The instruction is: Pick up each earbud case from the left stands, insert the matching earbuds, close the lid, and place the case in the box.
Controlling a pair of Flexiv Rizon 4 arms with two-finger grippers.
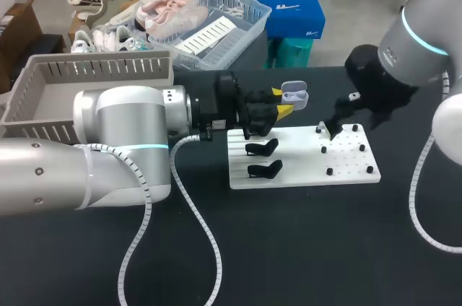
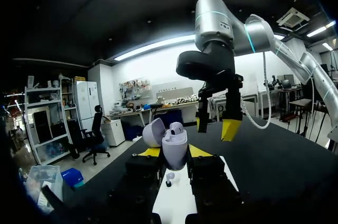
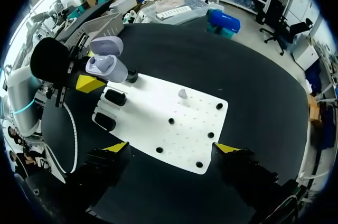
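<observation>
My left gripper (image 1: pixel 283 102) is shut on a lavender earbud case (image 1: pixel 294 93), held in the air above the far edge of the white board (image 1: pixel 303 169). The case (image 2: pixel 174 149) sits upright between the yellow tips with its lid (image 2: pixel 153 131) open; one earbud (image 2: pixel 176 127) shows inside. A second small earbud (image 3: pixel 182 93) lies on the board. My right gripper (image 3: pixel 172 147) hangs open over the pegged half of the board, pointing down at it. Two black stands (image 1: pixel 263 149) on the board's left half hold nothing.
A grey slatted box (image 1: pixel 86 82) stands at the table's back left, behind my left arm. Several black pegs (image 1: pixel 351 156) stick up from the board's right half. Dark tabletop (image 1: pixel 303 248) lies in front of the board.
</observation>
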